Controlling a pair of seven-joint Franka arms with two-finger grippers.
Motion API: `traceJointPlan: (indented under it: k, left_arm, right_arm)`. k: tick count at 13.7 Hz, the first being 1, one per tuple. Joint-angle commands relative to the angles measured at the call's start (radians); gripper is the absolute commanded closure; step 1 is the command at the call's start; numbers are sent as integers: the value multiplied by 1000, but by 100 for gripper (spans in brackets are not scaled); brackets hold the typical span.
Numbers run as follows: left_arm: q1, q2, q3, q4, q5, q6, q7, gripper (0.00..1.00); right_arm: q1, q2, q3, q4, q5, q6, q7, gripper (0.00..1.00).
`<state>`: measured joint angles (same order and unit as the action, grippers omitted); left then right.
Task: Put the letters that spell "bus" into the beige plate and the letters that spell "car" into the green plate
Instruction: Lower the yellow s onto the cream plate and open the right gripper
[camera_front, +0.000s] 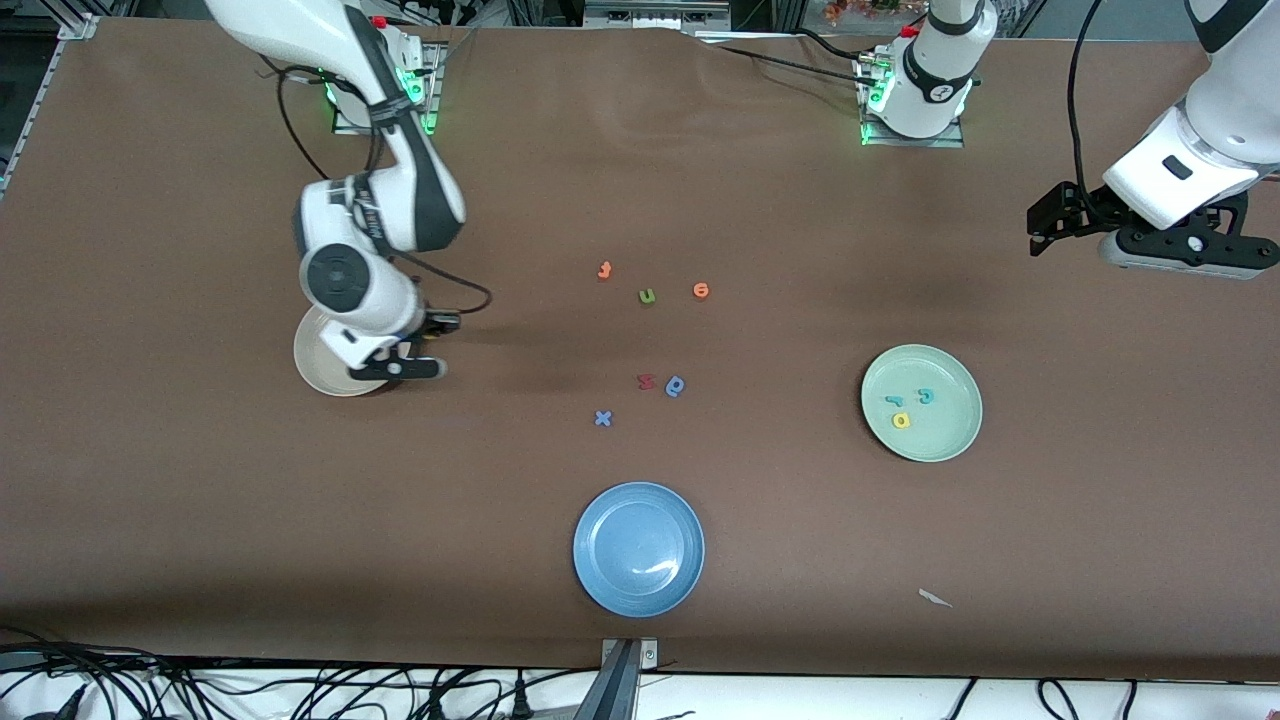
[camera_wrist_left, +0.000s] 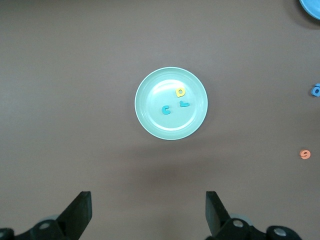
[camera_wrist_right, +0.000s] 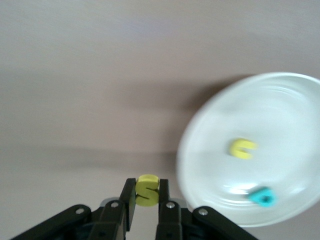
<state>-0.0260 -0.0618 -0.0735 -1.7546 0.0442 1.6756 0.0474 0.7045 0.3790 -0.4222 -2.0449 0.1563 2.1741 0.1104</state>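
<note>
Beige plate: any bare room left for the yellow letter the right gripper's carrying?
Yes. The beige plate holds only a yellow letter and a teal letter near its middle; the rest of its floor is bare. The right gripper, shut on its yellow letter, is beside the rim.

The right gripper hangs over the rim of the "bus" plate, at the right arm's end of the table, pinching the "s". The "u" and "b" lie in that plate, just beside the gripper. The left gripper waits, fingers apart, over bare table at the left arm's end; the "car" plate lies near it, holding the "c", "a" and "r". Loose letters lie between the grippers, a third plate nearer the front camera.
</note>
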Motion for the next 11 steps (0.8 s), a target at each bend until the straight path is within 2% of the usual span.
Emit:
traceJointPlan:
  k: [1,3,4,5,6,8,11]
  left_arm:
    - [12,14,-9,37,-23,-27,15,0]
    - [15,14,-8,40,-21,-28,17,0]
    - [15,14,-8,40,-23,-28,17,0]
    - [14,14,-9,40,-23,-33,16,0]
    - [14,14,-9,40,-23,-39,15,0]
    - [14,14,-9,40,-23,-40,15,0]
    - [14,14,-9,40,-23,-42,15,0]
  right_arm:
    - [9,-103,-68,-193,0,119,-154,92]
    - [9,-120,-108,-276,0,229,-224,91]
    - [9,-120,-116,-290,0,257,-235,81]
    - [9,-120,-130,-285,12,254,-216,27]
    - [9,-120,-136,-276,18,245,-196,0]
    - [9,-115,-136,-232,19,215,-186,0]
    - [-11,-106,-138,-63,20,-39,-170,0]
